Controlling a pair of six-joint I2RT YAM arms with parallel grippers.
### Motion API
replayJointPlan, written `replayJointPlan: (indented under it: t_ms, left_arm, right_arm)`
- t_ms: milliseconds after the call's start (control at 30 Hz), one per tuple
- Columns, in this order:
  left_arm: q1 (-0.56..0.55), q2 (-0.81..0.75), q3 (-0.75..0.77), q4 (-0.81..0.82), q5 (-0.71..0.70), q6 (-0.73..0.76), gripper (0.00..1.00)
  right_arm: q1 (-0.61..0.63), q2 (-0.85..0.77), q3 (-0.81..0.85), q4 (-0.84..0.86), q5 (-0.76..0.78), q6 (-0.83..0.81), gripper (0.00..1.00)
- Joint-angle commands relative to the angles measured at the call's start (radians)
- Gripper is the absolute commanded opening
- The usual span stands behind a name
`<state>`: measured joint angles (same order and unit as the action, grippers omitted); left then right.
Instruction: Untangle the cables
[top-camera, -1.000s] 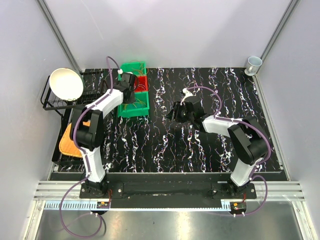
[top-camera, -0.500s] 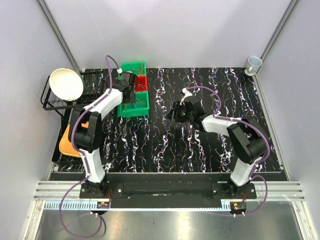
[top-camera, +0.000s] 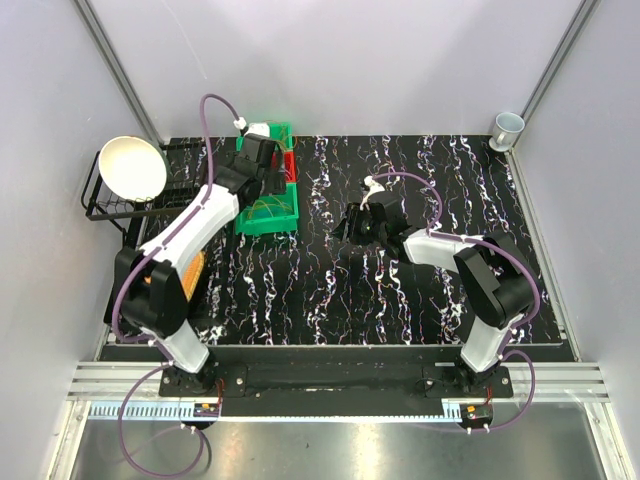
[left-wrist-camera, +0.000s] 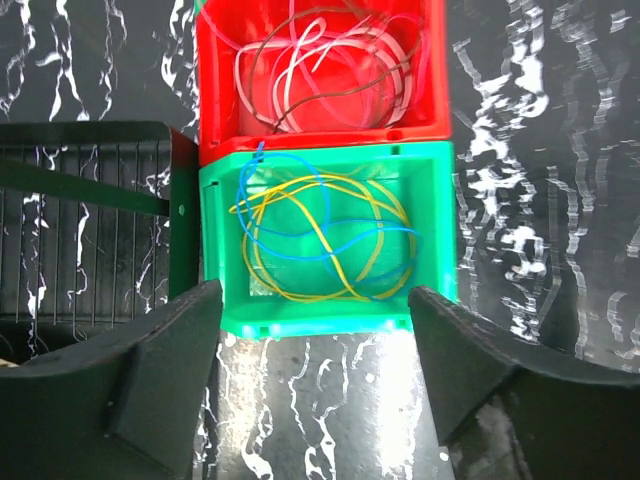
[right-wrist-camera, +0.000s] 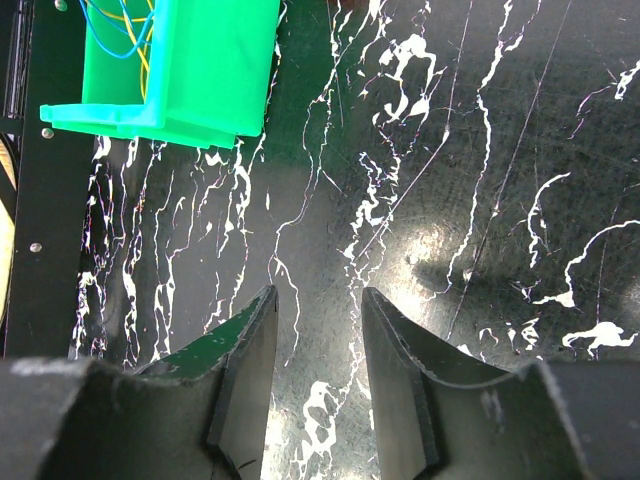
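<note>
1. Two bins matter here. The green bin (left-wrist-camera: 325, 325) sits mid-frame in the left wrist view, and the red bin (left-wrist-camera: 320, 135) touches it just above.
2. The cables (left-wrist-camera: 320, 240) lie inside the green bin. They are thin yellow and blue loops that cross each other many times, and one blue end pokes toward the bin's upper-left corner.
3. The red bin holds its own white and brown wires (left-wrist-camera: 320, 60), coiled loosely.
4. My left gripper (left-wrist-camera: 320, 390) hovers over the green bin's lower rim, jaws spread wide and empty. The spread looks about as wide as the bin.
5. My right gripper (right-wrist-camera: 318, 370) is over the bare table (right-wrist-camera: 480, 200), mid-frame in the top view and well apart from the bins. Its jaws are parted with nothing between them.
6. Risk: if I pinch at a crossing I catch both colours, the whole clump lifts and the knot tightens.
7. Risk: the bin looks light and nothing is holding it, so a snagged loop could drag or tip it.
8. Risk: with jaws this wide, a finger could hit the bin wall on the way down.
9. Risk: the wire is very thin and may slip out of the pinch.
</note>
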<state>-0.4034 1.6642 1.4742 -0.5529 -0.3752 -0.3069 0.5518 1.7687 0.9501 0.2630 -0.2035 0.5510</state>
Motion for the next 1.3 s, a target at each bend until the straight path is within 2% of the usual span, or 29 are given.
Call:
replayJointPlan:
  t_ms: [0,133,267,400,467,567,667,733,800,933,1133,1267]
  left_arm:
    - [-0.012,-0.112,-0.096,0.062,-0.073,0.012,0.86]
    - [-0.014,-0.23,-0.279,0.194,-0.111,0.006,0.9]
    - [-0.014,-0.385,-0.522,0.408,-0.094,0.032,0.91]
    - [-0.012,-0.498,-0.67,0.55,-0.071,0.107,0.91]
    - [-0.011,-0.524,-0.753,0.662,-0.027,0.136,0.92]
    - [-0.014,-0.534,-0.868,0.856,0.033,0.26,0.91]
    - [-0.014,-0.498,-0.893,0.884,-0.043,0.27,0.89]
    - [-0.015,-0.48,-0.878,0.843,-0.048,0.301,0.85]
    - [-0.014,-0.485,-0.896,0.885,-0.05,0.33,0.85]
    - [-0.015,-0.521,-0.986,1.002,0.034,0.359,0.87]
    - [-0.015,-0.573,-1.02,1.062,0.101,0.342,0.85]
    - [-0.015,-0.621,-1.052,1.076,0.113,0.249,0.83]
  right_arm:
    - [0.005,0.005,0.042,0.009,-0.004,-0.002,0.45]
    - [0.004,0.006,0.044,0.008,-0.005,-0.002,0.45]
    - [0.005,0.008,0.045,0.008,-0.011,0.003,0.45]
    - [0.005,0.006,0.045,0.008,-0.014,0.006,0.45]
    - [0.005,0.005,0.045,0.008,-0.013,0.006,0.45]
    - [0.003,0.003,0.042,0.005,-0.008,0.004,0.45]
    - [0.005,0.002,0.042,0.004,-0.007,0.001,0.46]
    - [0.005,0.0,0.042,0.004,-0.007,0.003,0.46]
    - [0.005,-0.002,0.041,0.004,-0.004,0.001,0.46]
    - [0.005,-0.003,0.042,0.002,-0.005,0.003,0.46]
    - [0.005,-0.008,0.041,0.001,0.003,0.0,0.48]
    - [0.004,-0.006,0.041,0.002,0.007,-0.002,0.5]
